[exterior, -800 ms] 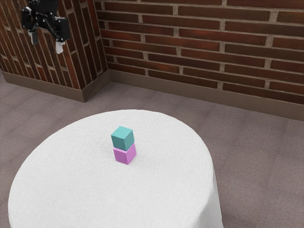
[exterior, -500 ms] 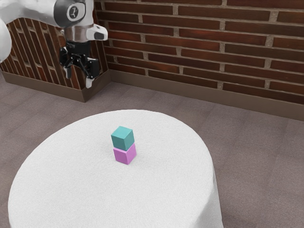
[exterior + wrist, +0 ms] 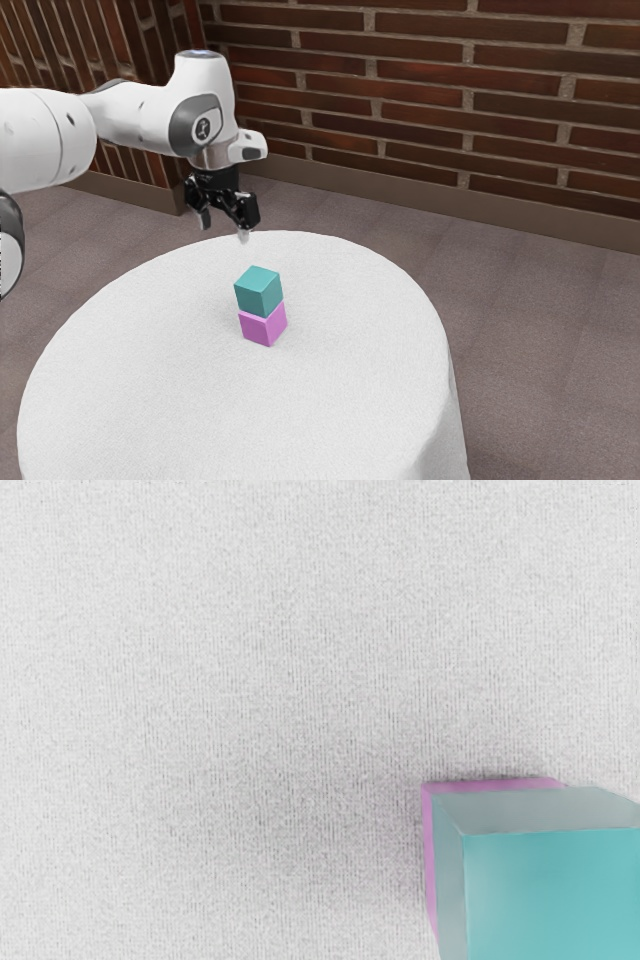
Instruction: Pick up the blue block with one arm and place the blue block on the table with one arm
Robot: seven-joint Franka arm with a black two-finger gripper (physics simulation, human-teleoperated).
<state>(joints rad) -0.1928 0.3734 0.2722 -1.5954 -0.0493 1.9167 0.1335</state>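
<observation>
Two blocks make a little tower on the round white table (image 3: 150,380). On top is the blue block (image 3: 258,292), a greeny kind of blue, and it sits right on the pink block (image 3: 263,326), touching it. The pink block sits on the table. The white arm (image 3: 140,118) comes in from the exterior view's left, and the black gripper (image 3: 224,230) hangs at its end, pointing down. Its two fingers (image 3: 243,236) are spread wide, with a big gap between them, and they pinch nothing. The blue block is not in that gap. It is past the finger on the exterior view's right, near it but not touching it, and the other finger is farther away from the block. In the exterior view, the tips show higher up than the blue block and over to the left of it. The wrist view looks down at the flat top of the blue block, and bits of pink peek out from under two of its sides. White cloth is all around the tower. Behind the table are a gray-brown floor (image 3: 540,320) and a red brick wall (image 3: 430,90).
</observation>
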